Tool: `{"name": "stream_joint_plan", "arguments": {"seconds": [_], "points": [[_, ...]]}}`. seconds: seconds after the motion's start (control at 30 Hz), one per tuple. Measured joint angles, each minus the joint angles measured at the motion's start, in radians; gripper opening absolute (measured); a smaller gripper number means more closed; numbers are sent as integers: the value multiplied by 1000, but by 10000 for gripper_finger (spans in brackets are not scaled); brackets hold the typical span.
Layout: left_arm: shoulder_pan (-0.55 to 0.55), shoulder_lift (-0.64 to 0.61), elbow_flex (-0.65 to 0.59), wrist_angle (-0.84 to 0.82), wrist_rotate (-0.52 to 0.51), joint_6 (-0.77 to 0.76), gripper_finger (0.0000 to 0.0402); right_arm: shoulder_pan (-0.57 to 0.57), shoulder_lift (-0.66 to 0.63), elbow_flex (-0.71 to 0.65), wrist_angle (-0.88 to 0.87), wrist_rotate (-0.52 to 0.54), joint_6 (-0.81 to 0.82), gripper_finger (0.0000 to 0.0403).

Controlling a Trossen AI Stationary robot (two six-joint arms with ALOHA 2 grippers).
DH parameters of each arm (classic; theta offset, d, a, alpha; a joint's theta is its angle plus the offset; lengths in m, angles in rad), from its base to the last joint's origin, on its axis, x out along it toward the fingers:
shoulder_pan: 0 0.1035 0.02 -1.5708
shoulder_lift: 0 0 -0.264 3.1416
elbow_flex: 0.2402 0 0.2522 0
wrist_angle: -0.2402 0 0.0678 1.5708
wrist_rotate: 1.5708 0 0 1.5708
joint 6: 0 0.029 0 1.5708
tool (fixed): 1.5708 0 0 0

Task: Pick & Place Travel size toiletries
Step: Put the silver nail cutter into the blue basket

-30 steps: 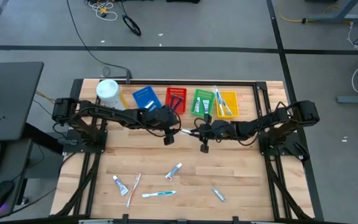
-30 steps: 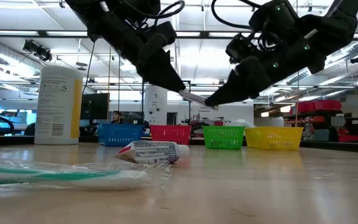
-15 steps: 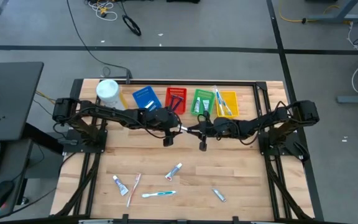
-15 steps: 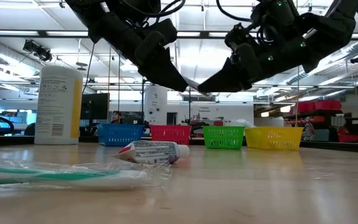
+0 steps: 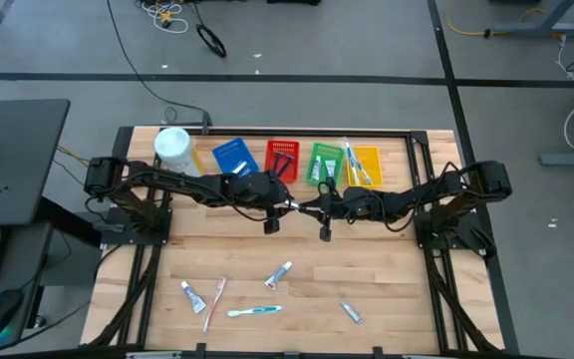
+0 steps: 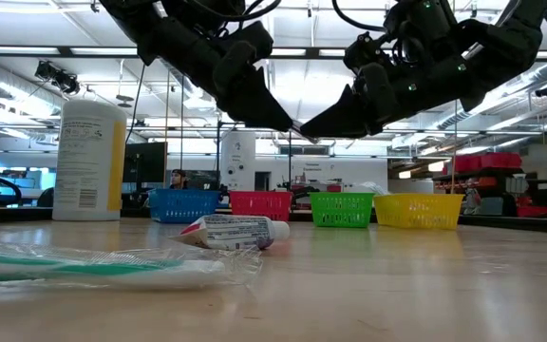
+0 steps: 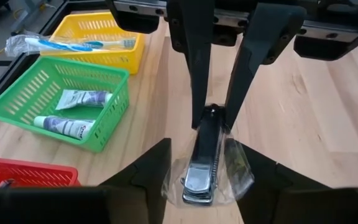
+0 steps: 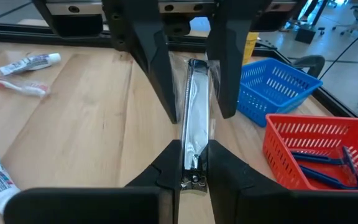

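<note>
Both grippers meet in mid-air over the table's middle. A silver nail clipper in clear wrap [image 5: 298, 206] runs level between them. My right gripper [image 5: 308, 207] is shut on it. My left gripper [image 5: 288, 205] is open; its fingers [image 8: 160, 68] stand on either side of the nail clipper's free end [image 7: 199, 180]. On the near half of the table lie toothpaste tubes [image 5: 280, 272], [image 5: 191, 296], [image 5: 351, 312], a pink toothbrush [image 5: 213, 302] and a wrapped green-white toothbrush [image 5: 255, 311]. My right gripper pinches one end of the nail clipper between its two fingers. It comes level from the table's right, with the fingers lying along the nail clipper. The nail clipper is lifted clear and about level, its free end pointing toward my left gripper.
Along the far edge stand a white canister [image 5: 173, 148] and four baskets: blue [image 5: 233, 158], red [image 5: 282, 160] with razors, green [image 5: 324, 163] with tubes, yellow [image 5: 364, 165] with toothbrushes. Bare wood lies under the grippers.
My right gripper has moved toward the table's left and closed the gap to my left gripper. In the low view both gripper tips and the nail clipper between them have risen a little.
</note>
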Motion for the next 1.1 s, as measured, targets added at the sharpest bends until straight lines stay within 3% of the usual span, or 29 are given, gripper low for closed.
{"name": "stream_joint_plan", "arguments": {"seconds": [0.5, 0.77, 0.87, 1.1], "points": [[-1, 0, 0, -5, 15, 10, 72, 0, 0, 0, -4, -2, -33, 57], [0, 0, 0, -5, -7, -27, 69, -14, 0, 0, 3, 34, -19, 111], [0, 0, 0, -24, -64, -57, 66, -27, 0, 0, 3, 49, -15, 133], [29, -12, 0, -220, -363, -181, 66, -35, 0, 0, -37, 168, 12, 151]]}}
